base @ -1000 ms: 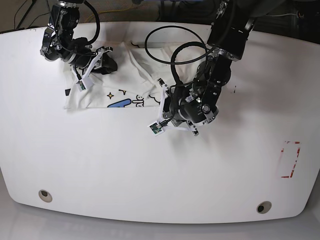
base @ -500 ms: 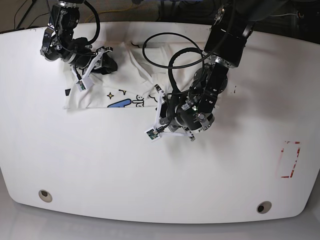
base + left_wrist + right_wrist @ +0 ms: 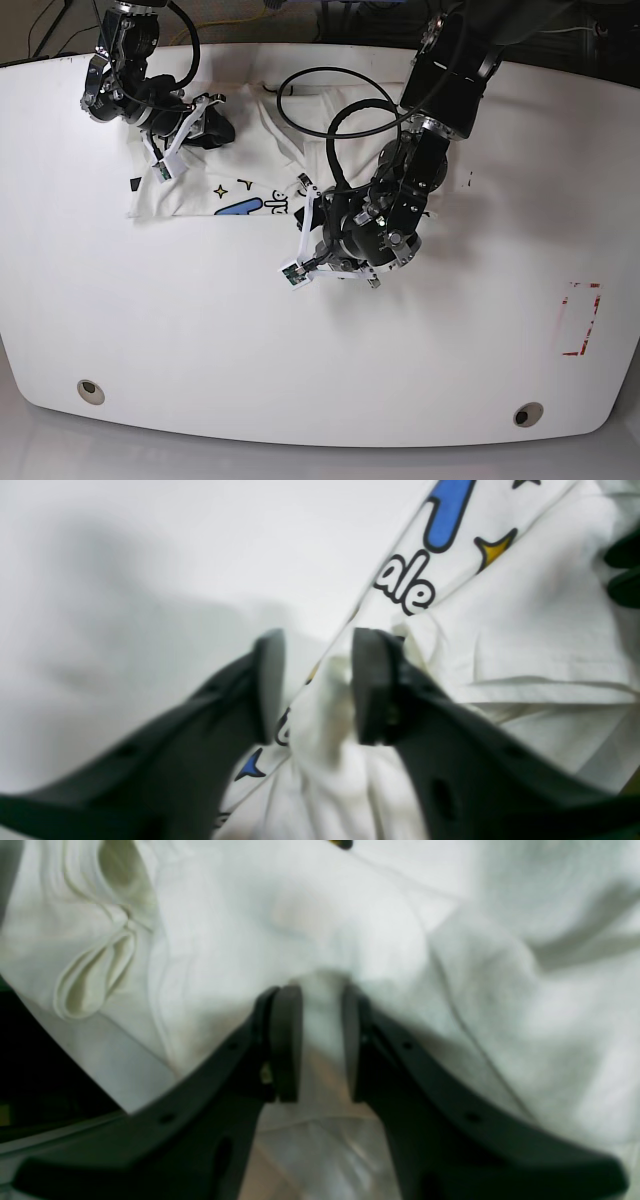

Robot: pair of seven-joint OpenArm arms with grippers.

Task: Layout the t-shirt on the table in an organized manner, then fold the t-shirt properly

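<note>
— T-shirt (image 3: pixel 250 170) whereabouts? 
— Crumpled at the table's (image 3: pixel 200 340) far side; right gripper (image 3: pixel 322 1035) pinches a fold; left gripper (image 3: pixel 312 685) stands parted, straddling a printed ridge.

Beyond the table's (image 3: pixel 200 330) far edge lies a dark floor (image 3: pixel 300 20), where a yellow cable (image 3: pixel 240 22) runs near the middle and dark cables (image 3: pixel 45 28) trail toward the far left corner; what else is there is too dim to tell.
</note>
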